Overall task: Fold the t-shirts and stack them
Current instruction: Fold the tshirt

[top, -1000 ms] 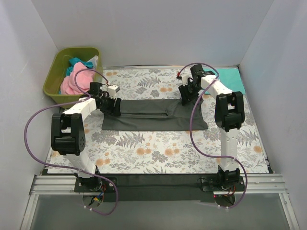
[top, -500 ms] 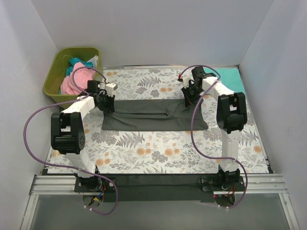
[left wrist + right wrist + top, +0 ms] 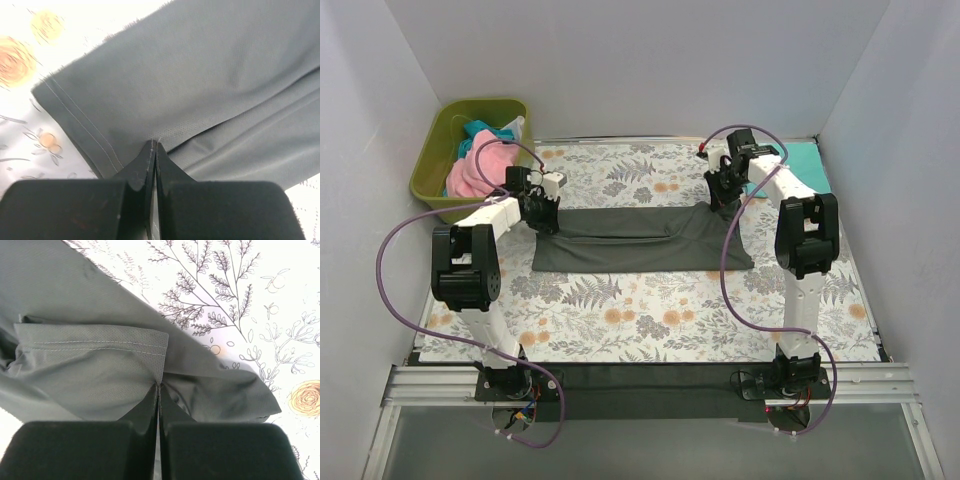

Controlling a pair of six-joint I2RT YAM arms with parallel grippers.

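Two pinches: left fingers (image 3: 154,149), right fingers (image 3: 158,390) clamp charcoal t-shirt (image 3: 640,240) stretched between them.

Taking 12 o'clock as the far wall, the bench (image 3: 650,320) lies open from 4 to 8 o'clock, between the arm columns. The grey shirt (image 3: 640,250) spans the middle, with the left jaws clamped on its 10 o'clock corner and the right jaws on its 2 o'clock corner. A bare strip runs behind it at 12. A bin (image 3: 424,170) blocks 10 to 11 and a teal shirt (image 3: 808,165) covers 1 to 2. A cable (image 3: 722,275) hangs at 3.
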